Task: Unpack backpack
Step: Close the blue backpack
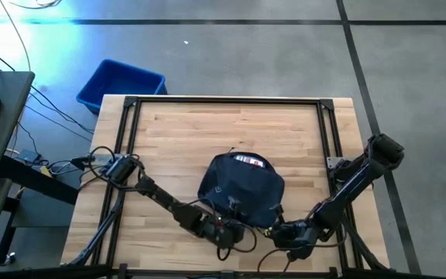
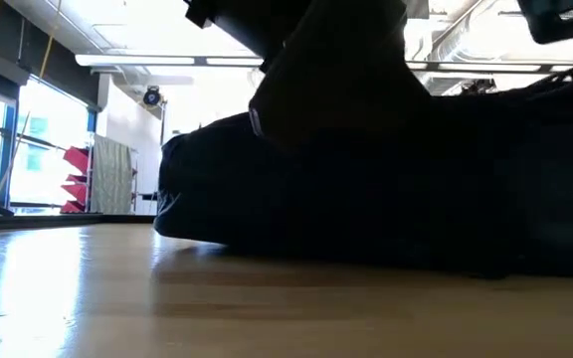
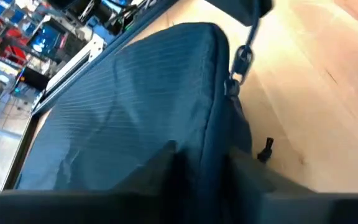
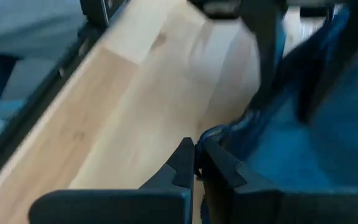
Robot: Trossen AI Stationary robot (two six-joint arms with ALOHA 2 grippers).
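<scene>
The dark navy backpack (image 1: 242, 186) lies flat on the wooden table (image 1: 176, 132), a little toward its near edge. Something white and red (image 1: 250, 160) shows at the backpack's far end. My left gripper (image 1: 224, 227) is at the near left corner of the backpack (image 3: 129, 106), closing on its edge. My right gripper (image 1: 279, 231) is at the near right corner, its fingers (image 4: 195, 155) shut right beside the blue fabric (image 4: 316, 137). In the low view the backpack (image 2: 366, 209) fills the middle. My left gripper has a raised edge of the backpack (image 3: 211, 146) between its two fingers, one on each side of the fabric ridge. The fingers come from the table's near left, slanting down. The backpack rests on the table. My right gripper's shut fingertips lie by a rolled rim of fabric (image 4: 219, 134); whether they touch or pinch it, I cannot tell.
A blue plastic bin (image 1: 122, 84) stands on the floor beyond the table's far left corner. Black frame rails (image 1: 223, 101) run along the table's edges. Two zipper pulls (image 3: 241, 62) (image 3: 266, 148) hang by the backpack's side. There is bare wood on the table's far half.
</scene>
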